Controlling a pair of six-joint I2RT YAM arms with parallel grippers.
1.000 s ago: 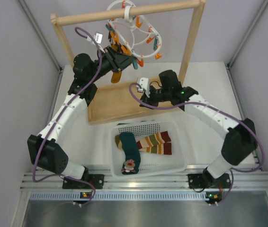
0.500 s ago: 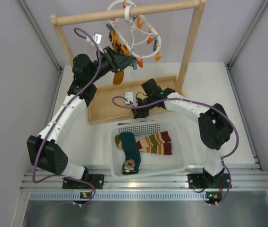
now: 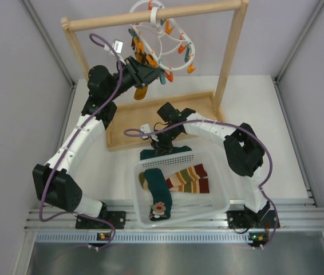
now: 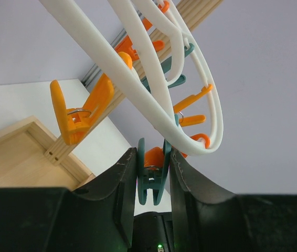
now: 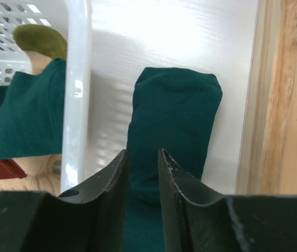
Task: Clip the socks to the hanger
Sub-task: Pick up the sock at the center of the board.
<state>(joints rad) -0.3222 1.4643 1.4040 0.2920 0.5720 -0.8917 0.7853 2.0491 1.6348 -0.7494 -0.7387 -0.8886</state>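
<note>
The white ring hanger (image 3: 161,30) (image 4: 154,79) hangs from the wooden rail, with orange and teal clips dangling from it. My left gripper (image 3: 150,71) (image 4: 154,157) is shut on a teal clip (image 4: 154,181), squeezing its handles. A dark teal sock (image 3: 178,153) (image 5: 174,105) lies on the table just outside the basket's far rim. My right gripper (image 3: 159,144) (image 5: 142,155) is just above the sock, its narrow gap still empty. Inside the white basket (image 3: 222,186) (image 5: 77,79) lie another teal sock (image 3: 157,189) and a striped sock (image 3: 188,177).
The wooden rail frame (image 3: 150,17) stands on a flat wooden tray (image 3: 130,123) (image 5: 290,105) just beyond the teal sock. A mustard-brown piece (image 3: 141,93) hangs under the hanger near my left gripper. Grey walls close in both sides.
My right arm swung from over the tray down to the basket's far rim. The basket slid toward the near edge and a teal sock now shows beside it. The left arm held still.
</note>
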